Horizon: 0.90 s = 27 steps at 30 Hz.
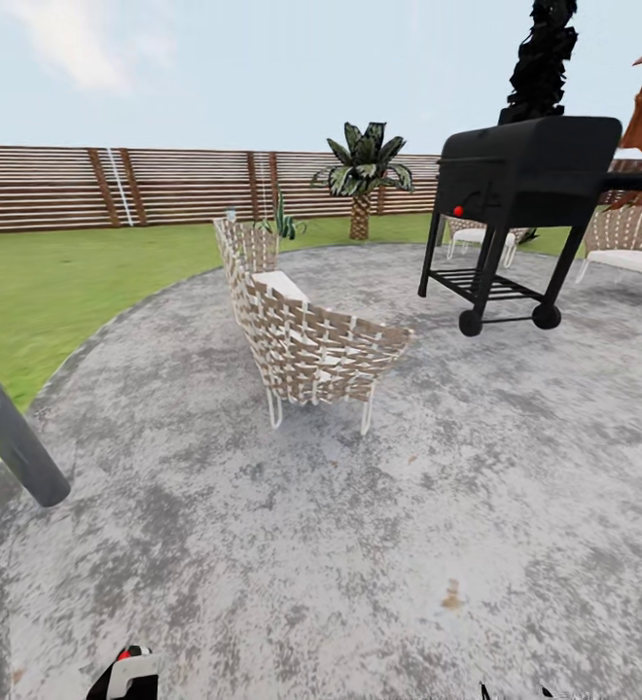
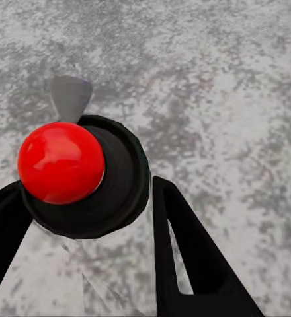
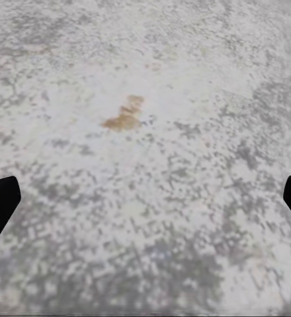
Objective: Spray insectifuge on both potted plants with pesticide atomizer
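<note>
Right pincer (image 3: 145, 198) spread over grey paving (image 3: 185, 79); lawn (image 1: 58, 282) well apart.

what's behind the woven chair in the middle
Behind the woven chair stand a small spiky green plant, a palm and the slat fence. The chair hides the plant's base.

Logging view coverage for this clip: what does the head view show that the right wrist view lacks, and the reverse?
Head view alone: a woven chair, a black grill on wheels, a palm, a slat fence, lawn and sky. Right wrist view alone: the dark tips of the right tool at either edge of the picture, far apart, with nothing between them. Both share the grey mottled paving and a small brown stain on it, also seen in the head view.
</note>
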Available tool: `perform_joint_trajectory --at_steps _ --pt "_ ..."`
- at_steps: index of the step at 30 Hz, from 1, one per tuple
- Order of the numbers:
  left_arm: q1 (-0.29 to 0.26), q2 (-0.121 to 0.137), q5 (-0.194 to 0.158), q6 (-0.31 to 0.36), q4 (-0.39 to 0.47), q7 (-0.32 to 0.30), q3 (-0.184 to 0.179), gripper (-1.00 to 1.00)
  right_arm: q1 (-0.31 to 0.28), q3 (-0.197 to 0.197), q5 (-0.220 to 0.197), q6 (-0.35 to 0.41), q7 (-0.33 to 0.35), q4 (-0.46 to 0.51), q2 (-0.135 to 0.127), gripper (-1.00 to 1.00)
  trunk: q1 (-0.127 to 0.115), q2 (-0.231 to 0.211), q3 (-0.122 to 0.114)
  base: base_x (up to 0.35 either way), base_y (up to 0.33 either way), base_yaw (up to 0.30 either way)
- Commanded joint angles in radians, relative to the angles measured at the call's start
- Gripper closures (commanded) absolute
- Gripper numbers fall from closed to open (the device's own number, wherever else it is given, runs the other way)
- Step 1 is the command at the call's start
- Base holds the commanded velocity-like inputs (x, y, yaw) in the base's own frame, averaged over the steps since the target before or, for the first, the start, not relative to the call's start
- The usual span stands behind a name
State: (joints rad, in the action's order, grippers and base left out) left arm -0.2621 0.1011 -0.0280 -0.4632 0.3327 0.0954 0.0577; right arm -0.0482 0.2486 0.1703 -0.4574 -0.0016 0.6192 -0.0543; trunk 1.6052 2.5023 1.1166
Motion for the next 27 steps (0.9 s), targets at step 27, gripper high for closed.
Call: perform_joint_trajectory --at_steps 27 --pt "0.000 0.000 -0.003 -0.003 -0.003 0.000 0.001 1.00 -0.001 0.008 0.009 -0.004 -0.005 0.010 0.001 -1.00 -0.024 -0.037 -0.071 0.000 0.000 -0.289"
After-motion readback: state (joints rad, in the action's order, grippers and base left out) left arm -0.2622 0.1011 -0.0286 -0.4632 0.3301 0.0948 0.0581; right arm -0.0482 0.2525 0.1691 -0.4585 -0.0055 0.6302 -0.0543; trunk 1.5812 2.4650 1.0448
